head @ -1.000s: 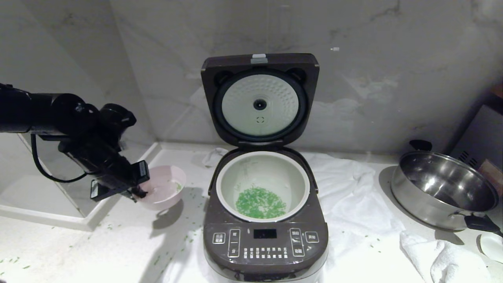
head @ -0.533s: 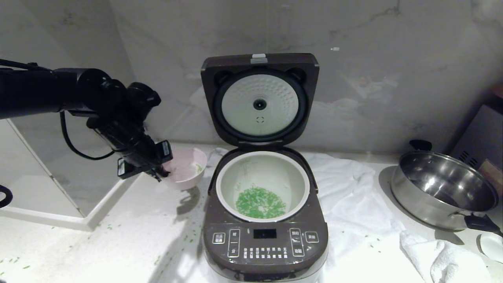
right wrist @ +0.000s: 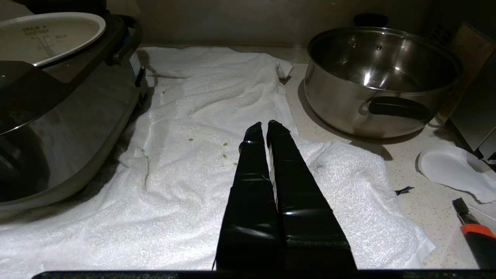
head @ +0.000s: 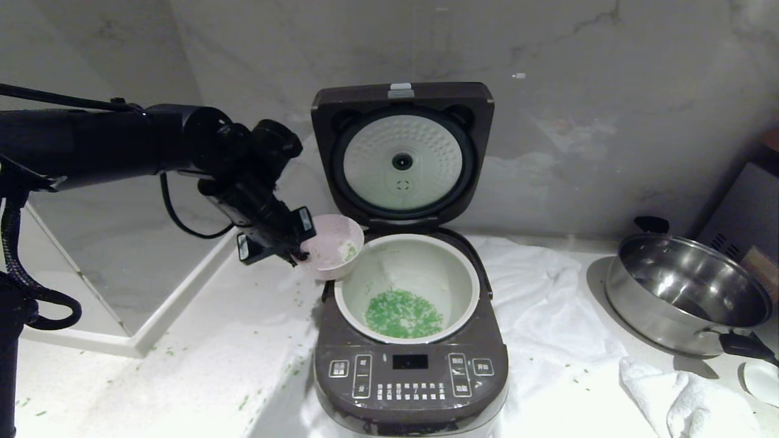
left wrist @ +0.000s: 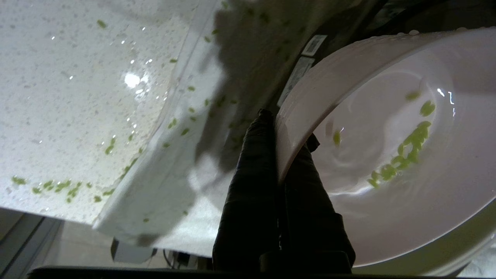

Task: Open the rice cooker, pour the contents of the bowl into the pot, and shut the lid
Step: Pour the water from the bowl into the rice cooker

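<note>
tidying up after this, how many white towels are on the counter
2 that I can make out. One large towel is spread under and to the right of the rice cooker. A smaller crumpled towel lies in front of the steel pan. They may overlap, so more could be hidden.

pot (head: 406,286) mouth open above | upright lid (head: 401,152) blocks behind | steel pan (head: 688,298) far right

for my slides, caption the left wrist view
Left pincer shut on pink bowl rim, few green bits left inside.
</note>
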Motion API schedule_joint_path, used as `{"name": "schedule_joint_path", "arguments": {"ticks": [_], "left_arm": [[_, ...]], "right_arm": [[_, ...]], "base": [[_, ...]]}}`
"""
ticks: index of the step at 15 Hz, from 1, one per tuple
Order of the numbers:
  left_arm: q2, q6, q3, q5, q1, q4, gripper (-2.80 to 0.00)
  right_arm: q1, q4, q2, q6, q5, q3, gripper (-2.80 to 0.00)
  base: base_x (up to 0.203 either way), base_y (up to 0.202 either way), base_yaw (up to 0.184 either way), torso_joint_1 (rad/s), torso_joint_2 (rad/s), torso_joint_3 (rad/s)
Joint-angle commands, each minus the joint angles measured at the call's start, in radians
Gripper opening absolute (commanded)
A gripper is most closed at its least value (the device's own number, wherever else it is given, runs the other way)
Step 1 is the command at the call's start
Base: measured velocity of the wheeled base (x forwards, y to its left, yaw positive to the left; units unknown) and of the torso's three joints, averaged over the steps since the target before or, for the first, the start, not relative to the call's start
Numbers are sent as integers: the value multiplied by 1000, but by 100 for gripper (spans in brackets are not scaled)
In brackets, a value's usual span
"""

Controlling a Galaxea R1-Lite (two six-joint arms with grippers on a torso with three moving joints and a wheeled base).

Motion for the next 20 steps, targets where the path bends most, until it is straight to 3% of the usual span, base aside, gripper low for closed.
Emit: {"name": "schedule_joint_path", "arguments": {"ticks": [1, 6, 9, 13, 15, 20], "left_arm": [[28, -20, -2, 74, -55, -22, -280], [29, -73, 8, 131, -147, -29, -280], [38, -55, 4, 240, -203, -24, -280], [36, 21, 1, 390, -282, -13, -280], [34, 23, -1, 452, -316, -21, -280], [39, 12, -2, 502, -367, -136, -280]], "right_arm": [[0, 0, 0, 0, 0, 2, -280], [0, -1, 0, 0, 0, 2, -280], [0, 0, 0, 0, 0, 2, -280], [0, 0, 0, 1, 0, 2, -280], [0, 0, 0, 0, 0, 2, -280], [0, -1, 0, 0, 0, 2, -280]], "base": [[0, 0, 0, 0, 0, 0], [0, 0, 0, 0, 0, 0], [0, 0, 0, 0, 0, 0], [0, 0, 0, 0, 0, 0], [0, 0, 0, 0, 0, 0], [0, 0, 0, 0, 0, 0]]}}
